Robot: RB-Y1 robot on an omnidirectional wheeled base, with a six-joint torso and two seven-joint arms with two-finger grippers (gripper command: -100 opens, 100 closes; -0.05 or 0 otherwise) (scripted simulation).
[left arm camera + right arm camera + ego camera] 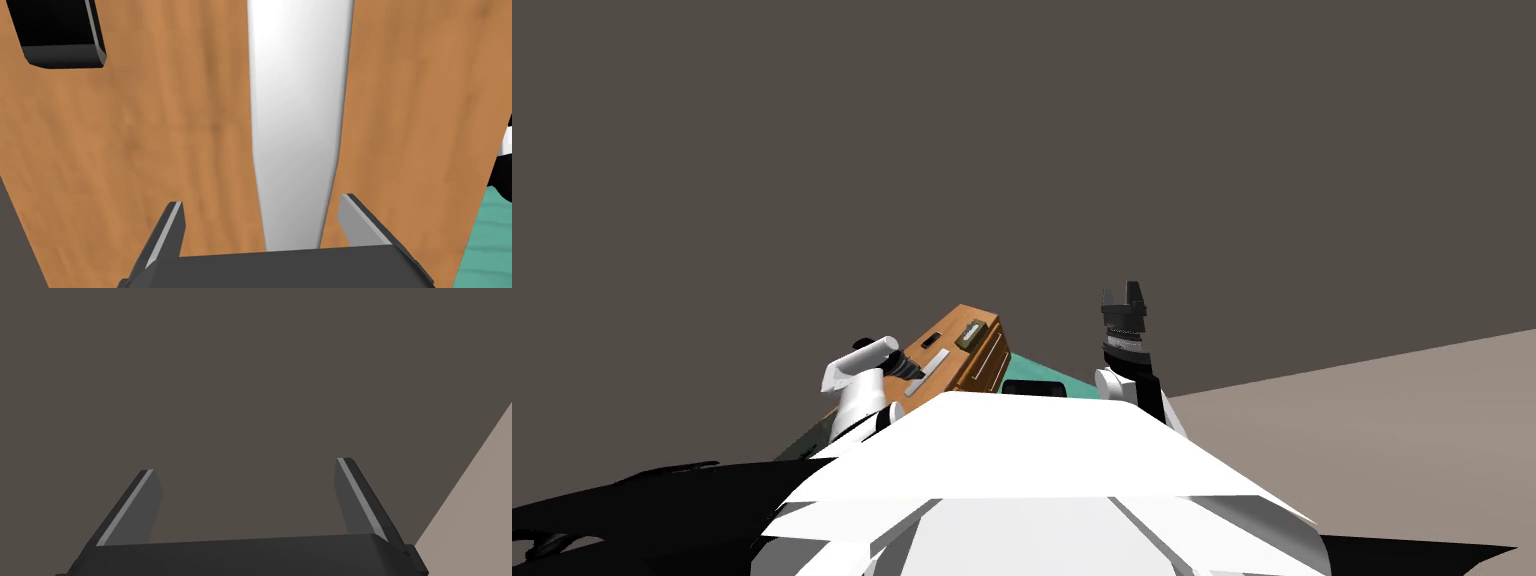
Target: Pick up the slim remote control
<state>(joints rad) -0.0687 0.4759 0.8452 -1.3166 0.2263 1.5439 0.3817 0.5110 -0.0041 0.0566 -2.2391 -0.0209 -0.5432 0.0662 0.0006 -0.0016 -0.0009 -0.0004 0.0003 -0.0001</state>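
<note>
Left jaws apart — one white remote (297, 125)

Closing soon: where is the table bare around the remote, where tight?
Bare wooden tabletop flanks the slim white remote on both sides, where the open left gripper straddles it. Crowded toward the black object; the opposite strip ends at the table edge, teal surface beyond.

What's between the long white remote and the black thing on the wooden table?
Just bare brown wooden tabletop lies between the slim white remote and the flat black block, as the left wrist view shows.
</note>
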